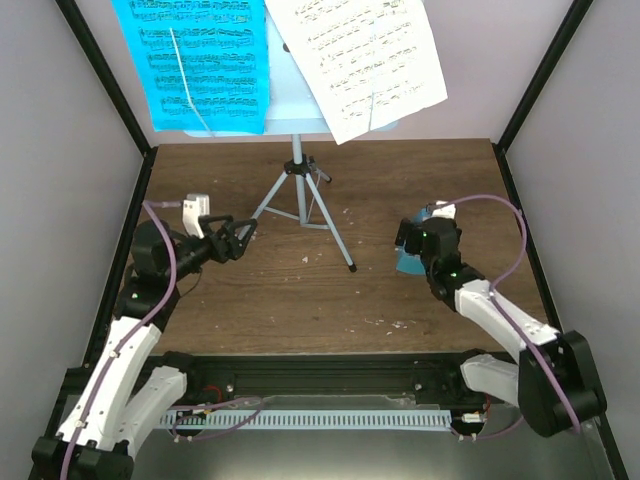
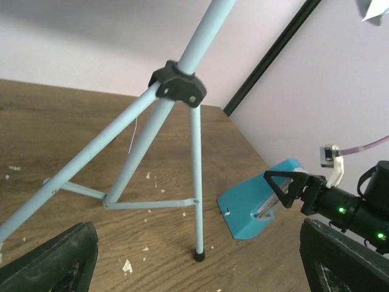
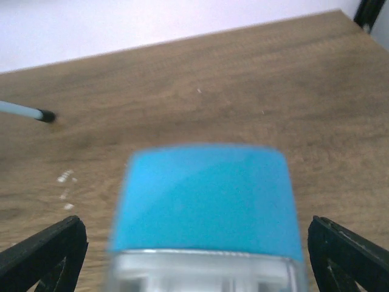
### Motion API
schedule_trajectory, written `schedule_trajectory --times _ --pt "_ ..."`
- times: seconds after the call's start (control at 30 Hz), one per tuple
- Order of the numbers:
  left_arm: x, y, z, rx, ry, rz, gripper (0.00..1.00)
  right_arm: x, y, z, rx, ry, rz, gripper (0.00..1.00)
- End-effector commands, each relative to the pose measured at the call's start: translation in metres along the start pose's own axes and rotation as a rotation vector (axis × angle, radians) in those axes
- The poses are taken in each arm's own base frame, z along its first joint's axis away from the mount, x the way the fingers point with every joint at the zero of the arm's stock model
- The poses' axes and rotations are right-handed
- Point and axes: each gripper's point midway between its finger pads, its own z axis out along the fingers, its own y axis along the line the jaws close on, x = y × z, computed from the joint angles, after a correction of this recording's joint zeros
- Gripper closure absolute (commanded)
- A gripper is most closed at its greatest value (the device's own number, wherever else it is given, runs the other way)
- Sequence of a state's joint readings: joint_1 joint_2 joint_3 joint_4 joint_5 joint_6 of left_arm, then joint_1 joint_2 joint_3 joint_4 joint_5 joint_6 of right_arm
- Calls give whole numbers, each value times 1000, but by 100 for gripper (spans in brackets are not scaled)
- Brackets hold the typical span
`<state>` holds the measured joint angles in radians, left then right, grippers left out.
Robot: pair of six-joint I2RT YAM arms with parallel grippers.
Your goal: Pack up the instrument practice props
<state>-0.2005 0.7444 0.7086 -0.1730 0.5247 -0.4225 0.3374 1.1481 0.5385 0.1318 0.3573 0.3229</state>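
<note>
The pale blue music stand [image 1: 297, 170] rises on tripod legs [image 2: 196, 182] at the back middle. A cyan music sheet [image 1: 200, 60] and a white one [image 1: 365, 60] rest on its desk. The teal metronome [image 1: 406, 264] with its clear cover stands on the table at the right [image 2: 255, 204]. My right gripper [image 1: 412, 245] is open and straddles it [image 3: 206, 201], with a black finger [image 3: 42, 255] at each side and a small gap between. Left of the tripod, my left gripper [image 1: 240, 235] is open and holds nothing; it faces the legs [image 2: 200, 267].
Black frame posts [image 1: 110, 80] and pale walls close in the wooden table [image 1: 300, 300] on both sides. Small pale crumbs [image 2: 126, 265] lie scattered on the wood. One tripod foot [image 1: 352, 267] reaches toward the middle of the table.
</note>
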Motion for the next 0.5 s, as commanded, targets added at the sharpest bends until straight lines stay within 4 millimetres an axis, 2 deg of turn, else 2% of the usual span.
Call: schedule_trajectory --times 0.0,0.13,0.33,0.4,0.47 --pt "-28 -22 -15 33 -62 65 7 -65 19 -35 -109 -119 -25 0" --pt "-60 -43 -25 25 -72 131 10 -108 27 -74 -171 -212 -40 0" --pt "-114 -76 -47 22 -169 205 16 -172 59 -123 -347 -257 -52 0" --pt "-126 -90 -46 70 -175 206 18 -195 70 -141 -410 -293 -41 0" --pt "-133 -104 -37 129 -144 211 21 -217 71 -153 -415 -330 -16 0"
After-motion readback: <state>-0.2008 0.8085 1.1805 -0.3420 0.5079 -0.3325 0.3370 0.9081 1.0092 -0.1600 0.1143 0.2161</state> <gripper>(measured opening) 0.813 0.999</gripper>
